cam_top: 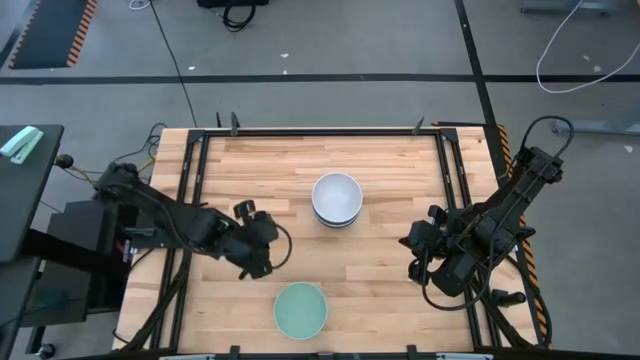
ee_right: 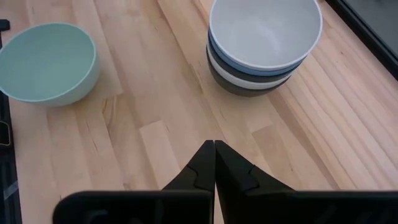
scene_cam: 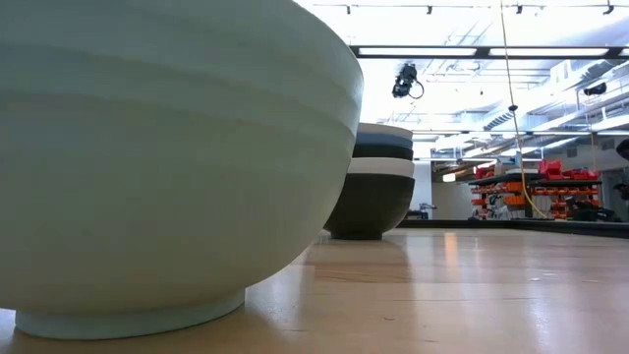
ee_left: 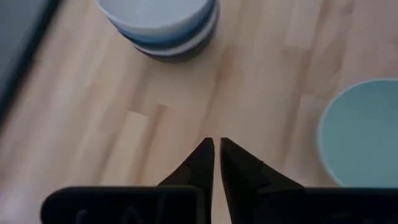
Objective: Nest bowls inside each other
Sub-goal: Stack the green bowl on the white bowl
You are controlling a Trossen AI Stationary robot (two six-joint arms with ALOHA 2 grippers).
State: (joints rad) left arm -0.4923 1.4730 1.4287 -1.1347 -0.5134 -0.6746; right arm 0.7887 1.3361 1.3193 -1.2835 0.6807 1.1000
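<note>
High view: we see the stack (cam_top: 336,200) of nested bowls near the tabletop (cam_top: 390,290) centre, a white bowl on top. The mint bowl (cam_top: 301,310) sits alone at six o'clock from it, well apart. Our left claw (cam_top: 262,254) hovers at eight o'clock from the stack, fingers narrowed to a slit. Our right claw (cam_top: 414,252) waits at four o'clock, fingers pressed together, holding nothing.

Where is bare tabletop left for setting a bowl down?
Bare wood lies between the bowl stack and the mint bowl, and along the far edge behind the stack. It is tighter near the left gripper, beside the mint bowl, and the right gripper.
</note>
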